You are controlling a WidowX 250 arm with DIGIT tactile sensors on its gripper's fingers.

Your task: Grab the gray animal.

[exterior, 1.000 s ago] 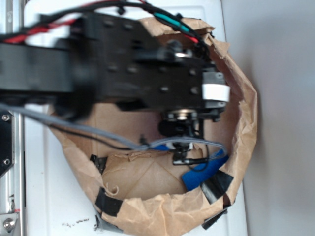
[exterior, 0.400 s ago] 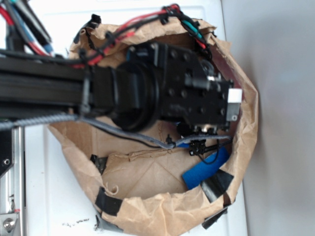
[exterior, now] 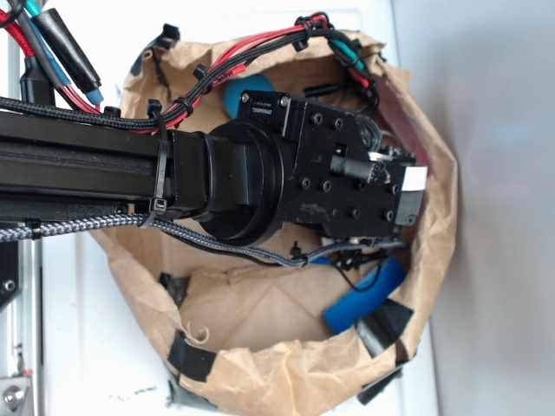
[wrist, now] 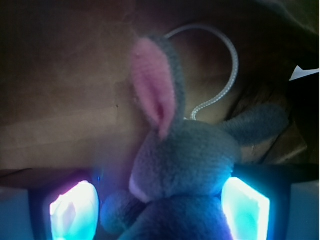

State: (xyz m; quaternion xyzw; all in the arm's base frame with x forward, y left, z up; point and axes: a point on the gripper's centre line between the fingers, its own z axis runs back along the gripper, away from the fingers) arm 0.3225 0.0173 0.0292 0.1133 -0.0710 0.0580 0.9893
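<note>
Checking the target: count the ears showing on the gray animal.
2: a pink-lined ear standing up above the gray animal, and a gray ear pointing right. The animal is hidden in the exterior view.

The black arm [exterior: 130,169] comes in from nine o'clock in the exterior view and runs toward three o'clock, with bundled red and black cables along its upper edge. Its wrist block [exterior: 347,186] points downward, hiding the hand from above. In the wrist view the hand [wrist: 160,205] shows two glowing pads [wrist: 75,210] at seven and five o'clock, spread apart.
</note>
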